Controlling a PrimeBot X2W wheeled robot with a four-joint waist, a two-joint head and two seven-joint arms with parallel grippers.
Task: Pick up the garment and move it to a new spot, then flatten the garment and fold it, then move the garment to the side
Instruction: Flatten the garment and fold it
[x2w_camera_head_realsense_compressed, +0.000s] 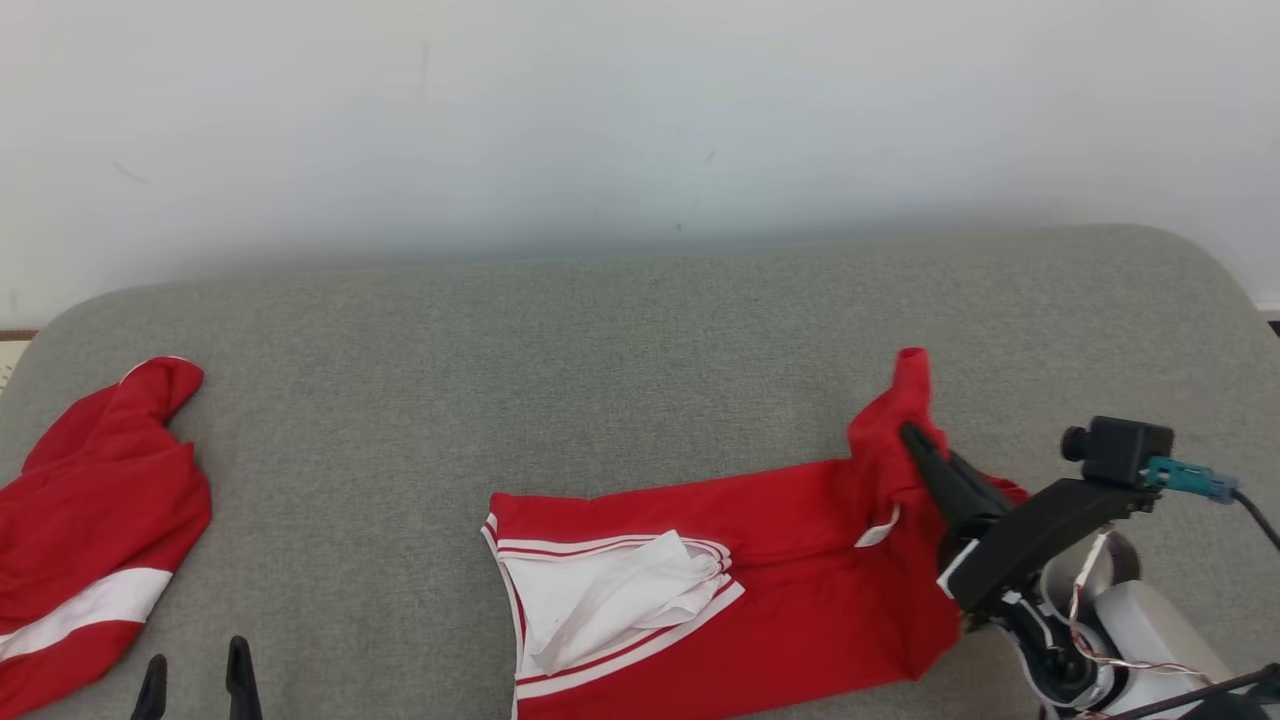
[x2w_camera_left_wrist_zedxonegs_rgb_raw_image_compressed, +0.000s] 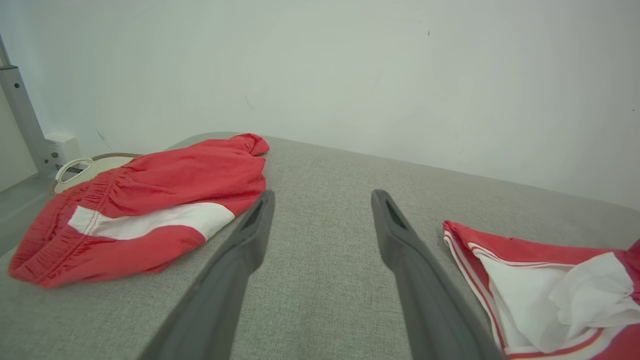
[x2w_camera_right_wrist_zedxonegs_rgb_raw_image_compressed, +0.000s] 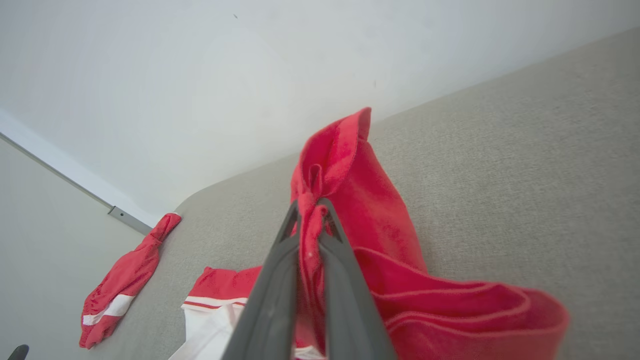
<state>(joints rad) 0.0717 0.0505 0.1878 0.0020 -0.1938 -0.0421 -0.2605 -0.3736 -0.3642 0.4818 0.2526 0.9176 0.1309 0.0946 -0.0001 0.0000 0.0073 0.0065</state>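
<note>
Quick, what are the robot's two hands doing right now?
Left gripper: open, holding nothing.
Right gripper: shut on the red garment.

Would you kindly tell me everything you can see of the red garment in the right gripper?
The red garment looks like soft knit fabric with white stripe trim and a crumpled white inner part. It lies mostly flat on the grey cushion, while the right gripper, shut, pinches one bunched corner, holding it raised.
</note>
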